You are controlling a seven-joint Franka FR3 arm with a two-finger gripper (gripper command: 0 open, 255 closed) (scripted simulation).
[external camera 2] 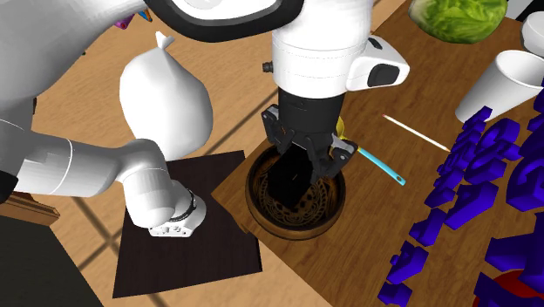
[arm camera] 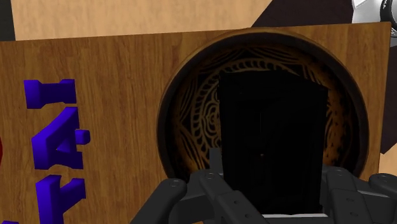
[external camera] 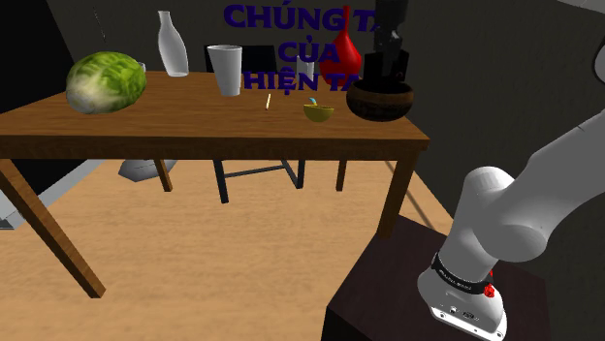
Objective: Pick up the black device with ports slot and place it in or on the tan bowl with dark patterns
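Observation:
A flat black device (arm camera: 270,140) stands on end between my fingers, directly over the tan bowl with dark patterns (arm camera: 191,108). My gripper (external camera 2: 307,155) is shut on the device (external camera 2: 288,179), whose lower end reaches about the level of the bowl's rim (external camera 2: 261,214). In the shoulder view the device (external camera: 391,68) hangs from the gripper (external camera: 391,44) just above the dark bowl (external camera: 380,101). That bowl sits at the wooden table's (external camera: 194,131) corner nearest the stand.
On the table stand a lettuce head (external camera: 107,80), a white vase (external camera: 173,44), a white cup (external camera: 226,70), a red vase (external camera: 347,53) and a small yellow ladle with a turquoise handle. A thin white stick (external camera 2: 414,133) lies nearby. Raised blue letters (arm camera: 57,140) lie beside the bowl.

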